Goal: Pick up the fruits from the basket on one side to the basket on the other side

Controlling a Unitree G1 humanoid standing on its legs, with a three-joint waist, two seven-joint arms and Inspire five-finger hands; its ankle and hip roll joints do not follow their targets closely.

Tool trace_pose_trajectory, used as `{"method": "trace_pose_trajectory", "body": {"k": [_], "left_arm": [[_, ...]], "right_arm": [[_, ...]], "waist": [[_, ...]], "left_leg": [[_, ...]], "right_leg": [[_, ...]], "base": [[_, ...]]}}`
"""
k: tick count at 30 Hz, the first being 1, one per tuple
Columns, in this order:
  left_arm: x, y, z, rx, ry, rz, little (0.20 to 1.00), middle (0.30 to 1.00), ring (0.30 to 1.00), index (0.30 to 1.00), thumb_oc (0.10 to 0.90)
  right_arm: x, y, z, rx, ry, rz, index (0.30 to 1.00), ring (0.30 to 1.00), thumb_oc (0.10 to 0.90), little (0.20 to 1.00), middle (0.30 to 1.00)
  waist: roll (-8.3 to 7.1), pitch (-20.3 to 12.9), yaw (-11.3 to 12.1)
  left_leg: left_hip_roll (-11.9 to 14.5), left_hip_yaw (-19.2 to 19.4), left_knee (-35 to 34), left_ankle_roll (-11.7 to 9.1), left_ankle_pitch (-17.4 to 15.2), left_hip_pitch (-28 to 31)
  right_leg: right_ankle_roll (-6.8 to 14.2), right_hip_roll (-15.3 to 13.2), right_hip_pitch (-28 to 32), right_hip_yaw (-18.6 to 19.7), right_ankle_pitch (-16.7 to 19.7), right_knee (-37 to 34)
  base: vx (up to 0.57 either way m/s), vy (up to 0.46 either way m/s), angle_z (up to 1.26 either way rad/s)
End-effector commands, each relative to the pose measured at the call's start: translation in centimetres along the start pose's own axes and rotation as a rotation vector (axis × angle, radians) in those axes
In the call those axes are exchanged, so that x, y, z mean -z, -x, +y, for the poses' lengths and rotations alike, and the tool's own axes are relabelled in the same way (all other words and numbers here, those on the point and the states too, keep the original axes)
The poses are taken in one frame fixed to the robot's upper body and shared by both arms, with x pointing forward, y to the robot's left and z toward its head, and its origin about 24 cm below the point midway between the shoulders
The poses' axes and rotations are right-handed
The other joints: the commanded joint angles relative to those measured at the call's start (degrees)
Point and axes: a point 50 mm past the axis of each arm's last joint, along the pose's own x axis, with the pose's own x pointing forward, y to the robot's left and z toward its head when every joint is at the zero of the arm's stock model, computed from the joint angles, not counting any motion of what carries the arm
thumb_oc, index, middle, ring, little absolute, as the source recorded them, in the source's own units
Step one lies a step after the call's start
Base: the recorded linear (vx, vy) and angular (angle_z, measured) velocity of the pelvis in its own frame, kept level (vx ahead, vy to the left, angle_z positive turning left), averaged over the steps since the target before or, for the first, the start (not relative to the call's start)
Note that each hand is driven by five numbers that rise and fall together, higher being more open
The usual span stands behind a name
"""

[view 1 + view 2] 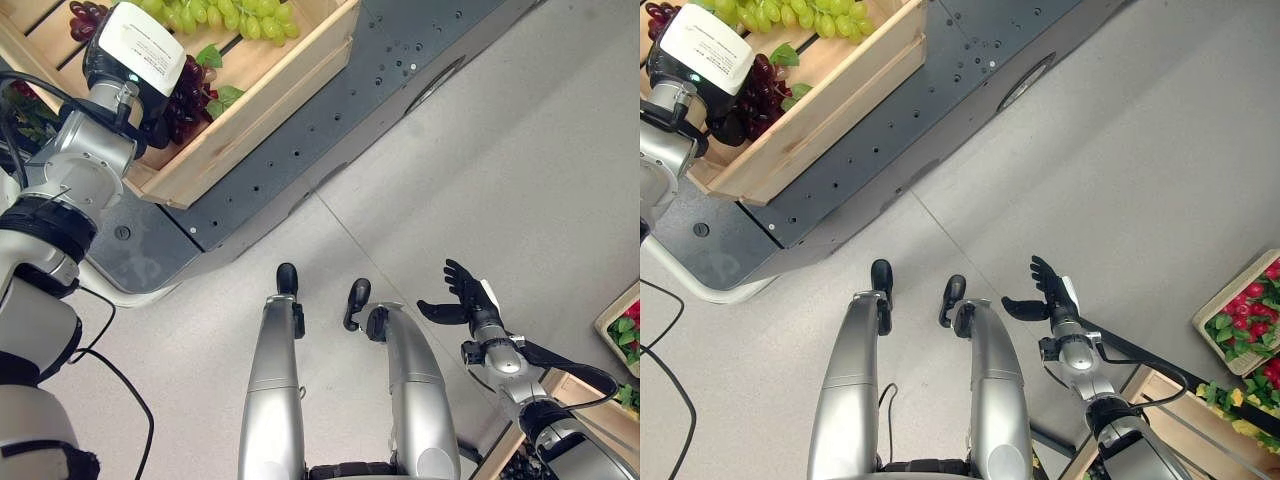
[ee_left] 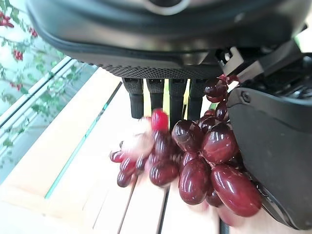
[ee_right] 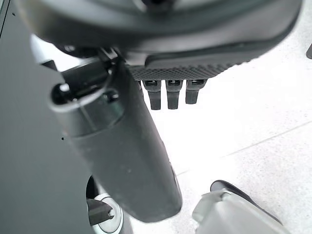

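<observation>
A wooden crate (image 1: 262,88) at the upper left holds green grapes (image 1: 222,14) and a bunch of dark red grapes (image 1: 188,96). My left hand (image 1: 152,126) reaches down into the crate over the dark red grapes (image 2: 204,161). In the left wrist view its fingers (image 2: 161,97) point straight down behind the bunch, and its thumb (image 2: 273,136) rests against the side of the bunch. My right hand (image 1: 1045,290) hangs low on the right above the floor, fingers spread and holding nothing.
The crate sits on a dark grey platform (image 1: 350,100) with a curved white edge. At the right edge a basket (image 1: 1240,320) holds small red fruits and leaves, with another wooden crate (image 1: 1180,420) below it. Grey tiled floor lies between.
</observation>
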Motion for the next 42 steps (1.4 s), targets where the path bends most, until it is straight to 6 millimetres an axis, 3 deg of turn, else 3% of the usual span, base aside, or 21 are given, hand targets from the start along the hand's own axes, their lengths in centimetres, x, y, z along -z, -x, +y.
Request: {"method": "trace_pose_trajectory", "body": {"k": [1, 10, 20, 27, 34, 38, 41, 42], "left_arm": [[5.1, 1.6, -3.5, 0.073, -0.086, 0.163, 0.300, 0.300, 0.300, 0.300, 0.400], [4.1, 2.2, -3.2, -0.167, 0.231, 0.123, 0.300, 0.300, 0.300, 0.300, 0.400], [2.8, 4.6, -5.3, -0.323, 0.735, 0.286, 0.300, 0.300, 0.300, 0.300, 0.400], [1.4, 6.3, -6.4, -0.373, 1.112, 0.435, 0.300, 0.300, 0.300, 0.300, 0.400], [-0.6, 8.4, -7.6, -0.397, 1.457, 0.590, 0.300, 0.300, 0.300, 0.300, 0.400], [-1.2, 9.3, -8.4, -0.430, 1.744, 0.714, 0.300, 0.300, 0.300, 0.300, 0.400], [-2.4, 9.4, -8.3, -0.437, 1.896, 0.737, 0.300, 0.300, 0.300, 0.300, 0.400], [-3.2, 9.5, -8.3, -0.429, 2.023, 0.737, 0.300, 0.300, 0.300, 0.300, 0.400]], "right_arm": [[-0.9, 0.5, -1.8, 0.048, -0.038, -0.093, 0.900, 0.900, 0.800, 0.900, 0.900], [-0.9, 0.7, -1.4, 0.034, -0.033, -0.110, 0.900, 0.900, 0.800, 0.900, 0.900], [-1.9, 1.0, 0.1, 0.026, -0.040, -0.143, 0.900, 0.900, 0.800, 0.900, 0.900], [-3.0, 1.9, 0.7, 0.015, -0.052, -0.203, 0.900, 0.900, 0.800, 0.900, 0.900], [-6.2, 2.8, 3.4, -0.099, -0.137, -0.363, 0.900, 0.900, 0.800, 0.900, 0.900], [-7.2, 3.5, 5.3, -0.205, -0.115, -0.424, 0.900, 0.900, 0.800, 0.900, 0.900], [-7.8, 3.6, 6.0, -0.252, -0.121, -0.442, 0.900, 0.900, 0.800, 0.900, 0.900], [-8.2, 3.8, 6.6, -0.287, -0.133, -0.464, 0.900, 0.900, 0.800, 0.900, 0.900]], "waist": [[-2.04, -0.53, -0.79], [-0.41, -0.53, -0.61], [1.55, -0.56, -0.14], [3.71, -4.23, -0.78], [5.40, -8.81, -0.71], [6.33, -12.43, -0.54], [6.71, -14.56, -0.34], [6.98, -15.60, -0.21]], "left_leg": [[-0.67, 2.93, -4.04, 2.78, -4.07, 5.72], [-1.10, 3.90, -6.45, 3.03, -4.45, 12.57], [-2.50, 4.39, -11.21, 3.23, -4.31, 25.52], [-3.63, 4.95, -14.76, 3.64, -4.45, 32.92], [-4.52, 5.45, -21.75, 3.11, -3.17, 41.90], [-5.43, 4.78, -27.16, 2.62, -1.72, 46.86], [-5.81, 3.91, -30.60, 2.13, -0.83, 49.90], [-6.03, 3.30, -32.57, 1.77, -0.24, 51.71]], "right_leg": [[2.39, -0.48, 3.41, 1.75, 6.21, -4.18], [2.70, -0.48, 8.97, 3.09, 5.67, -5.68], [3.06, -0.30, 20.04, 5.32, 5.89, -10.05], [3.10, -0.71, 25.65, 7.25, 5.94, -12.44], [3.67, -1.63, 33.17, 7.14, 6.35, -17.47], [4.01, -1.83, 38.59, 6.35, 6.80, -23.27], [3.92, -1.60, 42.56, 5.66, 7.07, -27.80], [3.81, -1.42, 44.91, 5.22, 7.38, -30.28]], "base": [[0.00, 0.000, 0.00], [0.00, -0.003, -0.01], [0.03, -0.021, -0.06], [0.07, 0.007, -0.10], [0.08, -0.019, -0.03], [0.09, -0.041, -0.03], [0.09, -0.070, 0.04], [0.13, -0.128, 0.07]]}}
